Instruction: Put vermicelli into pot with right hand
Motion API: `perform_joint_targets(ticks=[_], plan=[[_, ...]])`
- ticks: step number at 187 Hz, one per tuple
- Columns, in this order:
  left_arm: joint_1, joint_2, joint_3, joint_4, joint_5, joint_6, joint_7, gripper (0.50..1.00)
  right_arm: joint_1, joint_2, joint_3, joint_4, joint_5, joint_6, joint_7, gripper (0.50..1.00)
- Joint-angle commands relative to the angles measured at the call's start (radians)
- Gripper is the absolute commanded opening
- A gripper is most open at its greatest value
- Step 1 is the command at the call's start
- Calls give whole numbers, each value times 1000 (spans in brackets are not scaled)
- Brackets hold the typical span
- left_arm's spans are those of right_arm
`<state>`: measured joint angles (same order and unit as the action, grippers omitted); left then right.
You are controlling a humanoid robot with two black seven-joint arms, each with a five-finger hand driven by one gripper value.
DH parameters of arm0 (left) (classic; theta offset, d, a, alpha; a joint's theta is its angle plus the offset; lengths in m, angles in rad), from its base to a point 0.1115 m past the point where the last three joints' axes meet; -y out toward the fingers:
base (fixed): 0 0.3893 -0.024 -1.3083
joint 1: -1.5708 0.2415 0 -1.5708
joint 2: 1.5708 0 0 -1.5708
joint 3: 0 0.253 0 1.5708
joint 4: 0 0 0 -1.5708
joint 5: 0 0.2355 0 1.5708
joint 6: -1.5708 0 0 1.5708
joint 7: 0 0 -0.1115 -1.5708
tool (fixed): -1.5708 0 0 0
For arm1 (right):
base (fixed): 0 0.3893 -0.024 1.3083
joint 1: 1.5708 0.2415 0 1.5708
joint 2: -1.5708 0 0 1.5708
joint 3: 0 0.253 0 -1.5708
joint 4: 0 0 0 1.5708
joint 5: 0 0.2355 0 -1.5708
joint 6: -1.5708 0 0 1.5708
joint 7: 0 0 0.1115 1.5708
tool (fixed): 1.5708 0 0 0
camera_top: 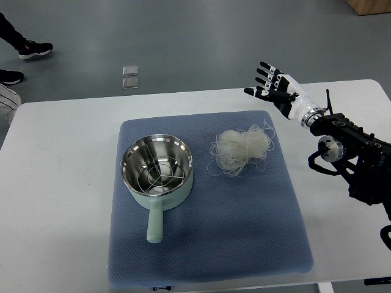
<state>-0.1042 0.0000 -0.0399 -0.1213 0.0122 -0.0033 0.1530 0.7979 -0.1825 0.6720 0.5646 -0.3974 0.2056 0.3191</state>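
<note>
Here we are seeing the right robot hand [272, 86] hovering with its black fingers spread apart, holding nothing, above the far right part of the white surface [61, 159]. The loose white tangle of vermicelli [241, 149] is lying on the blue padded mat [244, 226], below and to the left of the robot hand, well apart from it. The pale green pot with a steel inside [157, 168] is sitting further left still. We are judging that the springy strands may be slipping between the fingers, trailing, or catching the pot's rim and spilling.
</note>
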Motion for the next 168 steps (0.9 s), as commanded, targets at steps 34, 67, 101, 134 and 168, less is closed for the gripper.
perform_joint_targets(ticks=[34, 67, 101, 134, 168], plan=[[0, 0, 0, 0, 0, 2, 0, 1000, 0, -2, -2, -2, 0, 1, -3, 977], [1, 0, 0, 0, 0, 2, 0, 1000, 0, -3, -3, -2, -1, 1, 0, 977], [1, 0, 2, 2, 0, 2, -1, 1000, 14, -18, -51, 5, -55, 0, 37, 975], [1, 0, 0, 2, 0, 2, 0, 1000, 53, -48, -111, 9, -196, 1, 72, 975], [1, 0, 2, 2, 0, 3, 0, 1000, 142, -112, -255, 54, -287, 49, 74, 975]])
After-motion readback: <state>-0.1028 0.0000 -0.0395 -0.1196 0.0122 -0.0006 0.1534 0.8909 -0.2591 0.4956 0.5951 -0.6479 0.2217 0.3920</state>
